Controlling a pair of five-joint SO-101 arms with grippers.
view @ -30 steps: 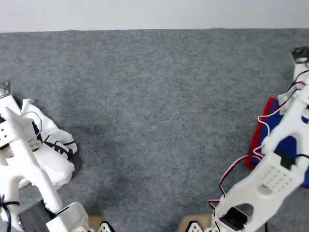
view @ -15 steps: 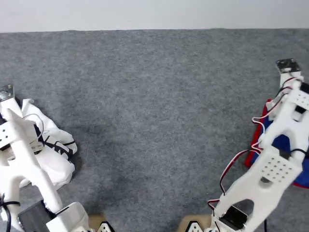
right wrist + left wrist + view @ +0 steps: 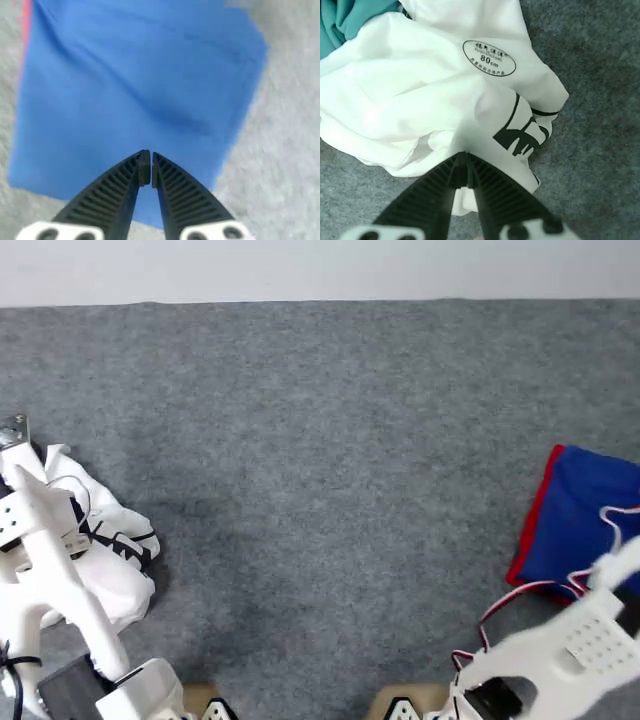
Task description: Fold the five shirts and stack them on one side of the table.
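The left jaws are clenched, tips pressed together against the crumpled white shirt (image 3: 420, 90); whether they pinch any cloth I cannot tell. That shirt, with black lettering and an oval label, lies bunched at the table's (image 3: 330, 440) left edge beside the left arm (image 3: 50, 570), and a teal shirt (image 3: 345, 20) peeps out from under its far side. The right jaws are clenched too, with nothing between them, above the near part of the blue shirt (image 3: 140, 85). This one lies flat and folded at the table's right edge, a red strip (image 3: 533, 515) showing along its inner side, just beyond the right arm (image 3: 580, 650).
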